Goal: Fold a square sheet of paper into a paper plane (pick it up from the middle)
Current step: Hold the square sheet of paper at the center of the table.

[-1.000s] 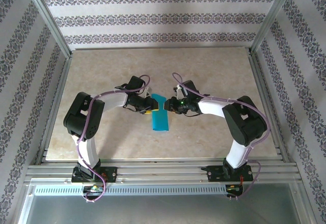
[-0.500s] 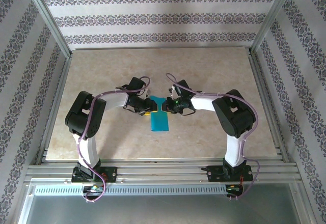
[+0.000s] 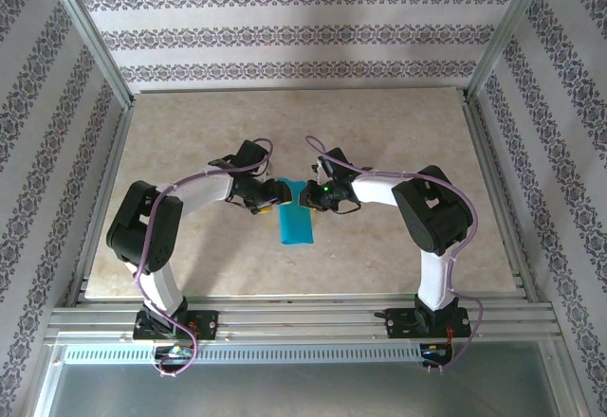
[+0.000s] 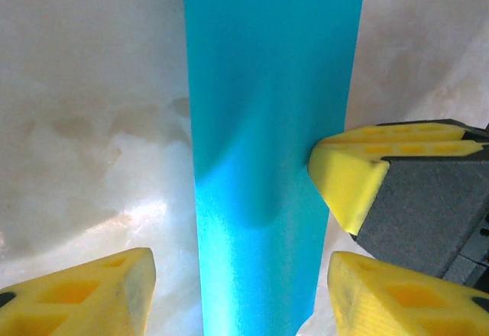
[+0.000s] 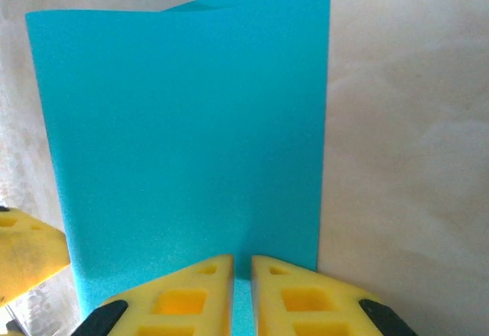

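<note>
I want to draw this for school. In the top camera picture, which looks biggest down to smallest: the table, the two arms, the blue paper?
1. The table, by far the largest.
2. The left arm and right arm look about alike, so I won't rank them.
3. The blue paper, smallest.

Top view: the far end of the square sheet of paper [image 3: 296,229] is partly covered by the left tool [image 3: 269,201] and the right tool [image 3: 311,195]. Its fold layers are too small to read there.

Left wrist view: the sheet runs off the top and bottom edges. Both left tool fingers [image 4: 84,294] are cut off at the bottom.

Right wrist view: the sheet's near edge sits behind the right tool's pinched fingers [image 5: 183,298], which are cropped below. A yellow pad [image 5: 23,252] is cut by the left edge.
</note>
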`<state>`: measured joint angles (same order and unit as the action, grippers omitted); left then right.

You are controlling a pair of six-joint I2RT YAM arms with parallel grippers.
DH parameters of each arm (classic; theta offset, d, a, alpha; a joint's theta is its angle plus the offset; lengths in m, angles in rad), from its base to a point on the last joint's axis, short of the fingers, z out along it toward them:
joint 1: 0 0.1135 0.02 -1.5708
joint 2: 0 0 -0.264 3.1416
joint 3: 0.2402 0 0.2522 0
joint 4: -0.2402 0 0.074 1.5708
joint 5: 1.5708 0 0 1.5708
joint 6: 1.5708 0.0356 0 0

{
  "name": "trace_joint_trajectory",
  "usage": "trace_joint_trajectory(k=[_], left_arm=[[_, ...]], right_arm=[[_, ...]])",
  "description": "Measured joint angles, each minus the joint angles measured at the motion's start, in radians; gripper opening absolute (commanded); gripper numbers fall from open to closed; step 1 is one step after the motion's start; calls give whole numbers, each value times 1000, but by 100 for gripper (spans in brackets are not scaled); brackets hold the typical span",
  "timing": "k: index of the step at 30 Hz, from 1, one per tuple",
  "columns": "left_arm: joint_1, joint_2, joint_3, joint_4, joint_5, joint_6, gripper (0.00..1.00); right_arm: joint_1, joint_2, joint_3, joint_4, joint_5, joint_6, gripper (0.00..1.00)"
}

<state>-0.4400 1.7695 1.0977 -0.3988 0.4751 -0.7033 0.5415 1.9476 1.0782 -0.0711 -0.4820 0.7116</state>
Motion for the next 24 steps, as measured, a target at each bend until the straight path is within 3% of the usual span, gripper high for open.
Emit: trace_joint_trajectory(k=[5,9,16,24], left_arm=[[-51,31,29,-47,-42,-20,62],[-64,76,68,-74,-72,-21,51],[-63,83,67,-125,-139,-23,42],[-62,83,58,-126,-151,-24,43]], right_arm=[[0,0,2,1,-2,19,23],[0,-1,2,14,-6,32,26],[-31,-70,-40,42,-9,57,31],[-68,-161,-74,68,0,56,31]])
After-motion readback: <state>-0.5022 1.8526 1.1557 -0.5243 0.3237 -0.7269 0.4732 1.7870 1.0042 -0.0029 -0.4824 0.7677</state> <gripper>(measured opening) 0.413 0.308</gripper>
